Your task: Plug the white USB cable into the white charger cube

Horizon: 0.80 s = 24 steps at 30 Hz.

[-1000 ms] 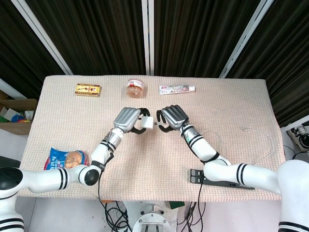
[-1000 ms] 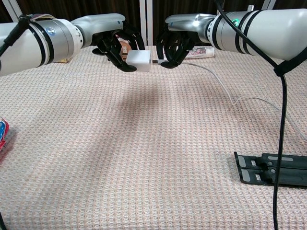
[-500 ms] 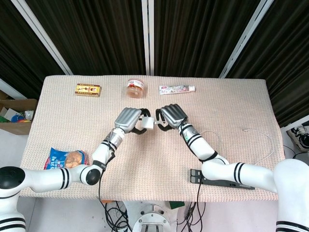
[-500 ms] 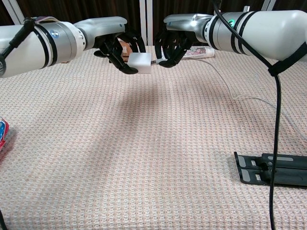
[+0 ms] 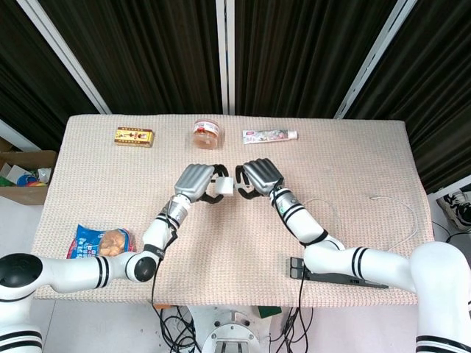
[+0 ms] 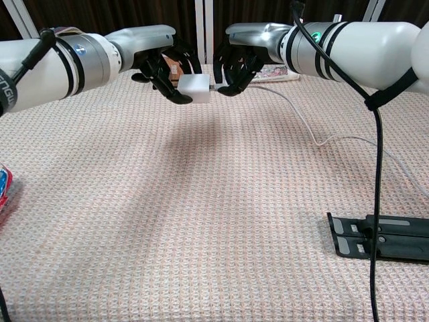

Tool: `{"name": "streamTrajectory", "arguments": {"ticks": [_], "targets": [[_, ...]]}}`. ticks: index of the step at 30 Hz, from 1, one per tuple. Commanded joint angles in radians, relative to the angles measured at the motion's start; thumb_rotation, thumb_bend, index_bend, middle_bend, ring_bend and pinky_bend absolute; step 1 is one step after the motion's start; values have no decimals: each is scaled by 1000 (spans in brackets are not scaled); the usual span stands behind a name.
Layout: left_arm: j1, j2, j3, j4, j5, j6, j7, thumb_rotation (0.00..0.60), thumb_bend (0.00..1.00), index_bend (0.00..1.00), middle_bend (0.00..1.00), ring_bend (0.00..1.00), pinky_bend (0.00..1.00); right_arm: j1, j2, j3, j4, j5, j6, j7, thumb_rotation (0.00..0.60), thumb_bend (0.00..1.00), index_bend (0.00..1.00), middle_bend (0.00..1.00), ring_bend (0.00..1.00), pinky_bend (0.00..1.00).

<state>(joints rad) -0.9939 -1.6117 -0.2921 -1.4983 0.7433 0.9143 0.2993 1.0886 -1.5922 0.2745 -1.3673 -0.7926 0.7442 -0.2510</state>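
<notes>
Closed up since a second ago: right hand (image 6: 234,67), pinching the white USB cable (image 6: 305,124) at its plug, now against the white charger cube (image 6: 194,88) gripped mid-air by the left hand (image 6: 164,70). Best finished by bracing the cube, keeping the plug square, pressing straight in.

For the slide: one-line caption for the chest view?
Left hand holds the white charger cube above the table while right hand brings the USB cable plug to its port.

Head view looks steeply down over the whole table (image 5: 353,162); chest view faces low across it, sharing its centre.
</notes>
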Motion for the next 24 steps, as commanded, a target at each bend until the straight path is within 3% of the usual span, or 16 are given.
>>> {"name": "streamTrajectory", "arguments": {"ticks": [1, 14, 24], "targets": [[1, -7, -3, 4, -4, 13, 5, 600, 241, 563, 441, 736, 927, -5, -6, 6, 5, 0, 5, 14, 600, 825, 595, 634, 407, 400], [1, -14, -13, -1, -18, 26, 15, 600, 241, 563, 441, 736, 927, 0, -27, 10, 20, 6, 10, 15, 600, 781, 596, 623, 406, 397], [3, -14, -15, -6, -21, 28, 18, 600, 241, 563, 441, 736, 927, 3, -30, 11, 17, 21, 13, 5, 600, 622, 596, 614, 407, 395]]}}
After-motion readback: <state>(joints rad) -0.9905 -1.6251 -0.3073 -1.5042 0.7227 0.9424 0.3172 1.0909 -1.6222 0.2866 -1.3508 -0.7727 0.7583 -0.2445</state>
